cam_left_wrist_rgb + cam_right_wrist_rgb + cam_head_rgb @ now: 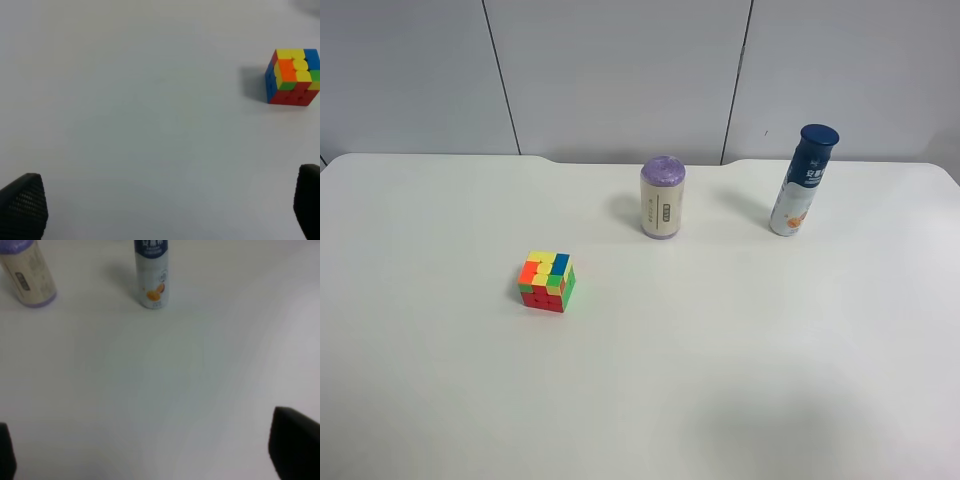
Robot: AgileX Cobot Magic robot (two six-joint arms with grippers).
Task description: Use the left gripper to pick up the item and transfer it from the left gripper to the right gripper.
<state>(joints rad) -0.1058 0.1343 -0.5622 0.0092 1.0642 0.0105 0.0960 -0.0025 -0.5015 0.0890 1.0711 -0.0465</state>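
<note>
left hand [165, 206] and right hand [150, 449] both spread wide and empty, cube [547, 281] sitting apart.

On your bench [800, 380], the puzzle cube [546, 281] sits toward the exterior high view's left, nearest the camera. Behind it, near the middle, you find the cylinder [662, 197] standing upright. The bottle [802, 180] stands upright well apart, further right in that view.
</note>
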